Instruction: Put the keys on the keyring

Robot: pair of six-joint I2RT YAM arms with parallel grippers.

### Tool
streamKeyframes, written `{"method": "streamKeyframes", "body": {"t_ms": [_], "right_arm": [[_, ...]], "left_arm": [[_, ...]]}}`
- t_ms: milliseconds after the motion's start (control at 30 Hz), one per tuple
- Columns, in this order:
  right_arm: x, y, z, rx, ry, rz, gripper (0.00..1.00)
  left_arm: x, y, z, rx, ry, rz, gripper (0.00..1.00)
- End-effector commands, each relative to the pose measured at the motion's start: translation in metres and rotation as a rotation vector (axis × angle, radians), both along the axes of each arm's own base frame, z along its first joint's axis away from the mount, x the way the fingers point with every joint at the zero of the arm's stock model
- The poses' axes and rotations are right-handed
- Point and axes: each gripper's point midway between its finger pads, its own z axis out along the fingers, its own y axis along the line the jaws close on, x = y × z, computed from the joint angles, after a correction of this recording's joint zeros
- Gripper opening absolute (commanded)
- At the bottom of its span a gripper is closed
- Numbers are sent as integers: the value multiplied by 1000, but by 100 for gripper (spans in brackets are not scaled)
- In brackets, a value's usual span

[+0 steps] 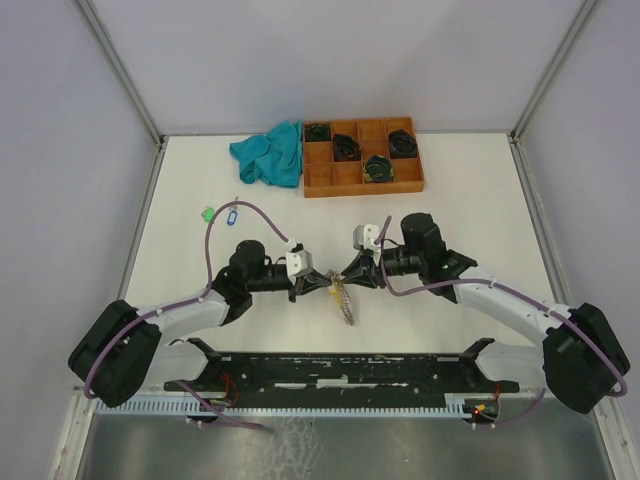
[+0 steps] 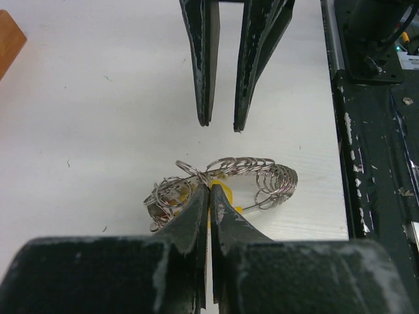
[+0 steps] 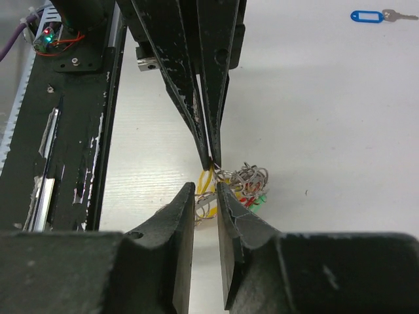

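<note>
Left gripper [image 2: 209,191] clamped on keyring [image 2: 222,195]; right gripper [image 3: 205,188] parted; keyring's long axis runs near-far.

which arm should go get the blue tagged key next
Probably the right: the right gripper is open and empty, while the left gripper is clamped on the keyring, though the blue-tagged key lies on the left side.

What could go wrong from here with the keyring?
The left fingers pinch the keyring only at their tips while the right fingers stand open and off it, so it may slip or twist. The blue-tagged key lies far off on the table, so fetching it may disturb that grip.
</note>
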Motion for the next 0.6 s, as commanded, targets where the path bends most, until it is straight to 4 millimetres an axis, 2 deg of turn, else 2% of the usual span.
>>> {"method": "streamKeyframes", "body": {"t_ms": [0, 267, 567], "right_arm": [[3, 5, 23, 6, -59, 48, 28], [9, 6, 19, -45, -78, 47, 35], [13, 8, 7, -104, -199, 169, 50]], "left_arm": [[8, -8, 27, -21, -114, -25, 3], [3, -11, 26, -21, -111, -52, 3], [-2, -14, 24, -20, -104, -89, 3]]}}
